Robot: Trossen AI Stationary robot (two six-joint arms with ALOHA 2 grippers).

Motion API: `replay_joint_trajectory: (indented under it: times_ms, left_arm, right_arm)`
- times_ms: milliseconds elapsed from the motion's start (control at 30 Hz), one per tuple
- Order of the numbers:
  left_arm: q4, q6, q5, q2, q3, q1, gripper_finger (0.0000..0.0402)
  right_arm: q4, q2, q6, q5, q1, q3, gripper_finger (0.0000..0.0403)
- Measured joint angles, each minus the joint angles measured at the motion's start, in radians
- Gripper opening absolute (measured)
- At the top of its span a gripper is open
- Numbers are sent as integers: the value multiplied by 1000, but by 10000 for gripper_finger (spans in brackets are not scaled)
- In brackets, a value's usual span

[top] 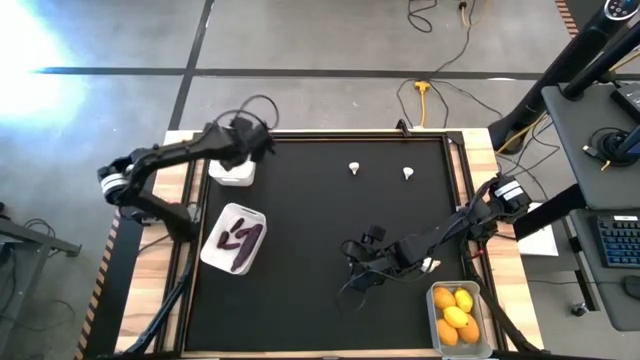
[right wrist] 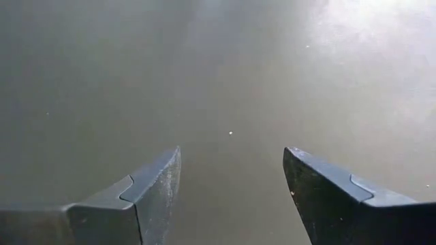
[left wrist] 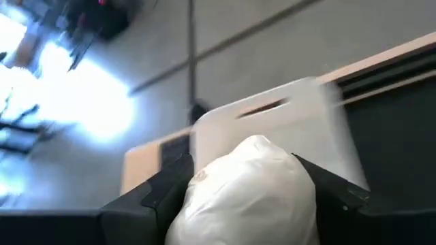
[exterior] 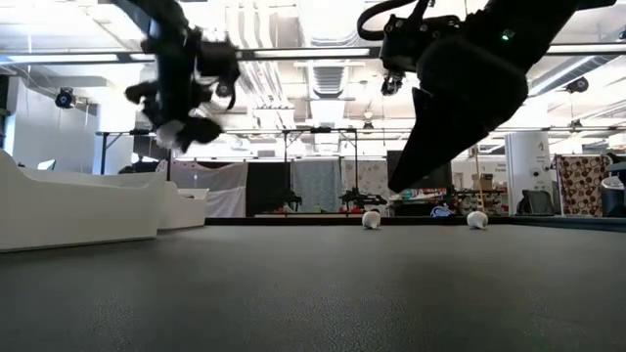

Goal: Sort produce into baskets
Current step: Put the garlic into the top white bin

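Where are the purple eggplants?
In the high view, the eggplants lie in the white tub on the table's left side, near the other white tub.

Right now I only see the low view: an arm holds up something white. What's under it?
Observer: From above, the left pincer hangs over a white basket near the left edge of the mat.
Operator: And the white thing?
Observer: That arm's wrist view shows a garlic bulb clamped in the pincer.
Operator: Does the other arm carry anything?
Observer: No. The right pincer is open and empty, with only bare mat in front of it.
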State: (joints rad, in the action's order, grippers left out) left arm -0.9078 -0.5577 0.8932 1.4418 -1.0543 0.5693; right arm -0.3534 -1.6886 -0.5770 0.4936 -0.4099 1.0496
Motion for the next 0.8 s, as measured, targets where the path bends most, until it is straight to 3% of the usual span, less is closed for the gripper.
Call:
replay_joint_trajectory:
  times_ms: [233, 600, 800]
  left_arm:
    - [149, 28, -88, 92, 83, 167, 202]
    - [235, 57, -92, 265, 133, 179, 242]
    - [166, 73, -84, 285, 131, 179, 259]
  right_arm:
    - [8, 0, 12, 3, 3, 0, 250]
    - [8, 0, 1, 0, 2, 0, 255]
    - [-8, 0, 1, -7, 2, 0, 252]
